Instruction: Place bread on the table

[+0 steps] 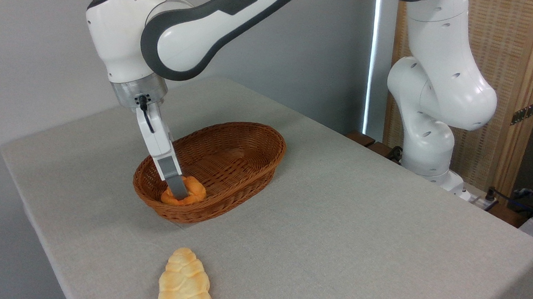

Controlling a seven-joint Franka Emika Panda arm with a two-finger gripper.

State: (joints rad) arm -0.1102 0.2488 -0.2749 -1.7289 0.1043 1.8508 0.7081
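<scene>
I have the end effector [179, 194] down inside the basket [242, 166], at its near-left end, with the one visible finger lying across the top of the bun [184, 193]. The second finger is hidden behind the first, so I cannot tell whether the end effector is closed on the bun or merely set around it. The bun sits directly under the tip, on the basket floor, close against the near-left wall.

My judgement: this is the grasp, and the lift comes next. I would confirm a firm but gentle squeeze across the bun's middle, since its knotted top looks lumpy and could let a finger slide off. Then I would raise straight up until the bun clears the rim, because the wall stands just left of and below the tip and could catch it on a sideways pull.

In front of the end effector, nearer the camera, a pale loaf [186, 282] lies on the bench [359, 231]. To the right, past the basket, the cloth is bare; I would set the bun down there, well apart from both.
</scene>
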